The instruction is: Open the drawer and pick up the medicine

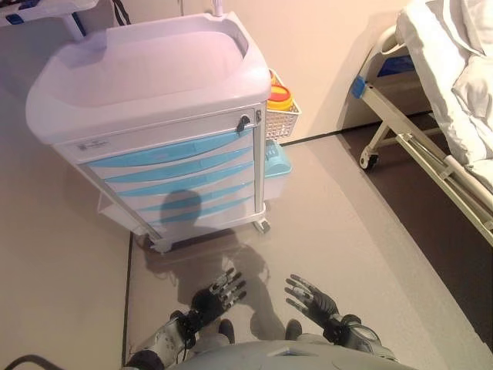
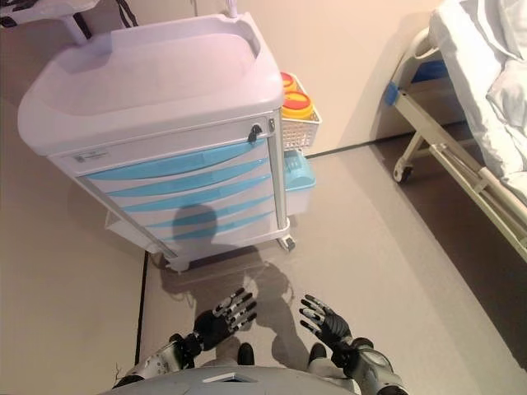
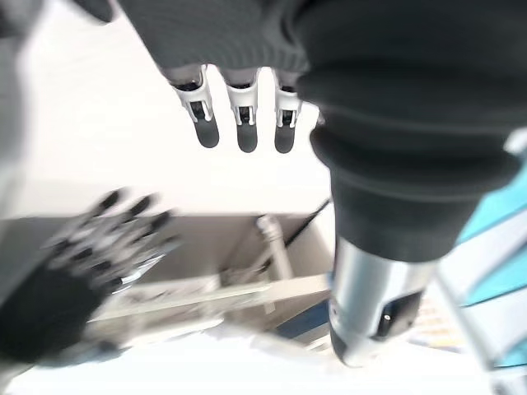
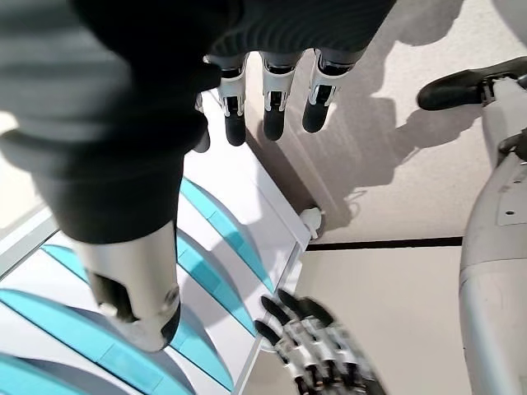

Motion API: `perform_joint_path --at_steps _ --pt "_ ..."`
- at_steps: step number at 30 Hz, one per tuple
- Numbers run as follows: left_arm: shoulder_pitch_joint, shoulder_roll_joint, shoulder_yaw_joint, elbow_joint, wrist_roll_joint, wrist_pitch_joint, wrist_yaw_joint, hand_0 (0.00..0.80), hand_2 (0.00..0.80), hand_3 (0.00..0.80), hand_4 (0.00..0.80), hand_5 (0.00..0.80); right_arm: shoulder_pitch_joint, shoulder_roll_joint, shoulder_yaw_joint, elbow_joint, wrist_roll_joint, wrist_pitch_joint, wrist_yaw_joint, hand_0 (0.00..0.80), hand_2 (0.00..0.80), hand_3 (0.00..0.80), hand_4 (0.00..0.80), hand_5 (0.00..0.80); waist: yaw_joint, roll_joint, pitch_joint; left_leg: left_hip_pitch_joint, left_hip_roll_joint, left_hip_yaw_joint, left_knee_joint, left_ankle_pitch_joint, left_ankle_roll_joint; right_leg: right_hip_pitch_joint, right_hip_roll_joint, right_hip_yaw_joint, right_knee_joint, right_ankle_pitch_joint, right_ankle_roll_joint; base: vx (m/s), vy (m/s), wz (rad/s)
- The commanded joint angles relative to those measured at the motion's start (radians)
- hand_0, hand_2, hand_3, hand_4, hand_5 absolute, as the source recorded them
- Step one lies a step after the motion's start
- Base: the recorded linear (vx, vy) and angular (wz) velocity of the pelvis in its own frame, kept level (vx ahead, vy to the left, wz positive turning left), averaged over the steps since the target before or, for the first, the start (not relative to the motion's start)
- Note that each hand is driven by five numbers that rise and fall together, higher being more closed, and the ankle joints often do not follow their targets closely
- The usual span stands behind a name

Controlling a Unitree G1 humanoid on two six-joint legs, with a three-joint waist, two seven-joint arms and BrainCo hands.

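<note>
Open hands in front of closed white-and-blue cart drawers

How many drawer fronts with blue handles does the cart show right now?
5, all shut, stacked down the cart front: top drawer, second, third, fourth, bottom. The medicine is not visible.

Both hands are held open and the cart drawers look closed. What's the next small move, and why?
Probably move the right hand toward the top blue drawer on the cart. All the drawers look shut, no medicine shows, and both the right and left hand are held open well above the floor, well short of the cart.
</note>
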Motion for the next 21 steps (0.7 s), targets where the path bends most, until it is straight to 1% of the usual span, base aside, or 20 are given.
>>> perform_joint_path --at_steps 1,3,5,7,8,10,14,19,21 --pt "-0.068 -0.031 0.04 0.005 -0.028 -0.148 0.038 0.0 0.0 0.0 0.0 0.0 -0.043 0.014 0.008 -0.034 0.033 -0.018 -0.003 0.0 0.0 0.0 0.0 0.0 0.014 -0.013 0.043 -0.069 -0.037 -0.059 0.019 -0.055 0.002 -0.041 -0.029 -0.02 0.2 -0.167 0.031 0.028 0.057 0.04" --pt "-0.072 -0.031 0.043 0.003 -0.035 -0.132 0.006 0.0 0.0 0.0 0.0 0.0 -0.044 0.01 0.006 -0.042 0.038 -0.022 -0.004 0.0 0.0 0.0 0.0 0.0 0.015 -0.011 0.066 -0.089 -0.04 -0.067 0.029 -0.053 0.005 -0.068 -0.032 -0.02 0.229 -0.175 0.026 0.0 0.064 0.07" --pt "-0.076 -0.035 0.045 0.004 -0.085 -0.058 -0.06 0.0 0.0 0.0 0.0 0.0 -0.046 0.007 0.003 -0.05 0.039 -0.03 -0.003 0.0 0.0 0.0 0.0 0.0 0.012 -0.007 0.092 -0.114 -0.042 -0.07 0.051 -0.056 0.009 -0.101 -0.034 -0.016 0.268 -0.189 0.02 -0.018 0.084 0.09" --pt "-0.083 -0.036 0.049 0.01 -0.104 -0.039 -0.1 0.0 0.0 0.0 0.0 0.0 -0.048 0.001 0.001 -0.051 0.042 -0.04 0.003 0.0 0.0 0.0 0.0 0.0 0.008 -0.005 0.112 -0.136 -0.046 -0.07 0.074 -0.061 0.012 -0.132 -0.038 -0.011 0.307 -0.201 0.017 -0.002 0.09 0.06" --pt "-0.087 -0.037 0.052 0.011 -0.14 -0.014 -0.135 0.0 0.0 0.0 0.0 0.0 -0.048 -0.005 -0.002 -0.057 0.049 -0.038 0.004 0.0 0.0 0.0 0.0 0.0 0.005 -0.004 0.127 -0.151 -0.049 -0.069 0.095 -0.066 0.014 -0.151 -0.04 -0.008 0.333 -0.208 0.014 0.042 0.087 0.03" --pt "-0.091 -0.043 0.066 0.01 -0.196 0.015 -0.168 0.0 0.0 0.0 0.0 0.0 -0.048 -0.011 -0.007 -0.063 0.052 -0.035 0.005 0.0 0.0 0.0 0.0 0.0 0.002 -0.006 0.148 -0.179 -0.054 -0.063 0.136 -0.077 0.016 -0.177 -0.044 0.001 0.368 -0.217 0.012 0.037 0.077 0.04" --pt "-0.111 -0.056 0.099 0.003 -0.297 0.052 -0.212 0.0 0.0 0.0 0.0 0.0 -0.045 -0.02 -0.005 -0.079 0.063 -0.038 0.011 0.0 0.0 0.0 0.0 0.0 -0.003 -0.019 0.199 -0.258 -0.066 -0.051 0.249 -0.106 0.022 -0.24 -0.052 0.016 0.444 -0.231 0.006 0.027 0.057 -0.02" --pt "-0.147 -0.061 0.121 -0.013 -0.386 0.075 -0.277 0.0 0.0 0.0 0.0 0.0 -0.036 -0.018 0.005 -0.117 0.073 -0.037 0.002 0.0 0.0 0.0 0.0 0.0 -0.012 -0.043 0.253 -0.366 -0.077 -0.037 0.374 -0.145 0.044 -0.359 -0.062 0.051 0.563 -0.25 0.002 0.011 0.056 -0.1" --pt "-0.166 -0.064 0.132 -0.028 -0.428 0.067 -0.298 0.0 0.0 0.0 0.0 0.0 -0.032 -0.017 0.008 -0.138 0.07 -0.029 -0.006 0.0 0.0 0.0 0.0 0.0 -0.019 -0.054 0.271 -0.403 -0.08 -0.025 0.418 -0.164 0.053 -0.407 -0.064 0.068 0.597 -0.249 0.004 0.012 0.076 -0.11"
